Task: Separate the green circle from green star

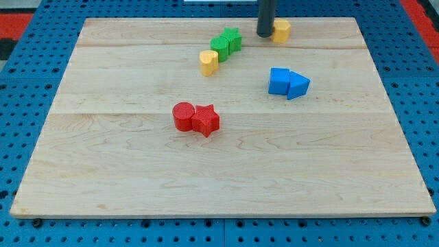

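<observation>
Near the board's (219,185) top edge, my tip (265,34) touches the yellow block (281,29), holding nothing; green circle (219,47) and green star (232,38) touch. No writing shows.

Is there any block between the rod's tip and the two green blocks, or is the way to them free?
No block stands between them. My tip is at the view's right of the green star, which touches the green circle. The yellow block sits at the view's right of my tip.

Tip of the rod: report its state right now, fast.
No pincer here, only my tip: holding nothing, beside the yellow block on the view's left, apart from the green star and green circle.
</observation>
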Controlling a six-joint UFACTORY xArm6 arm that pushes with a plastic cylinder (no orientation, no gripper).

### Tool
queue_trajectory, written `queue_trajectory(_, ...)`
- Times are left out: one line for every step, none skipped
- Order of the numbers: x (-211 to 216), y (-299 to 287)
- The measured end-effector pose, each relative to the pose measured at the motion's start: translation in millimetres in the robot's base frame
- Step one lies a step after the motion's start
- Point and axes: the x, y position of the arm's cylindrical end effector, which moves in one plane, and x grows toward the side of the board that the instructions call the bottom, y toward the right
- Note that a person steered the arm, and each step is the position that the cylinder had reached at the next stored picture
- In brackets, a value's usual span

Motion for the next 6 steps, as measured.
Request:
queue_trajectory(-4, 43)
queue_trajectory(-2, 31)
queue_trajectory(19, 4)
queue_trajectory(47, -46)
queue_trajectory(61, -106)
queue_trajectory(63, -166)
